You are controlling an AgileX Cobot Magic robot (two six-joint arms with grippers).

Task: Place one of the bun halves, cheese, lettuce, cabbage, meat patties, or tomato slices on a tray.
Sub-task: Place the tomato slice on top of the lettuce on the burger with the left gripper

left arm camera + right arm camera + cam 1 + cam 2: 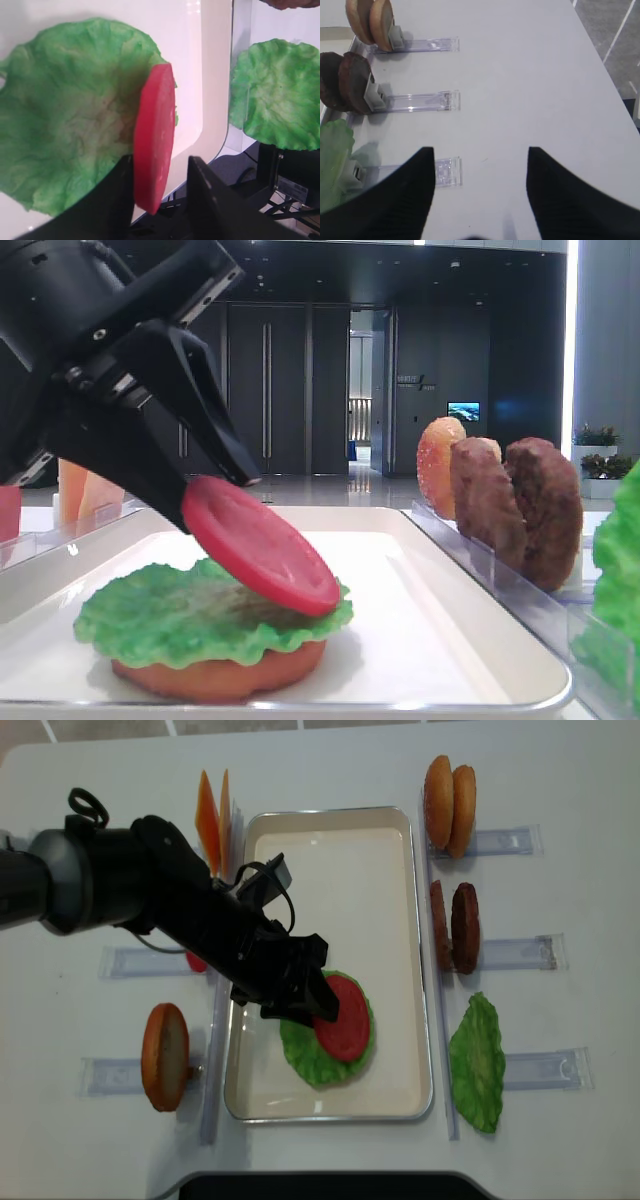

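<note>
A red tomato slice [260, 545] [155, 135] [343, 1017] leans tilted on a green lettuce leaf [150, 615] [65, 125] [300, 1055]. The leaf lies over a flat bun half [220, 675] at the near end of the white tray [440, 640] [330, 850]. My left gripper [160, 165] [320, 1005] stands open around the slice's upper edge. The slice rests against one finger [117, 190], with a gap to the other. In the right wrist view my right gripper [480, 150] is open and empty over bare table.
Clear holders flank the tray. On its right stand two bun halves [450, 790], two meat patties [455, 925] [350, 82] and another lettuce leaf [478, 1065]. On its left are cheese slices [212, 820] and a bun half [165, 1055].
</note>
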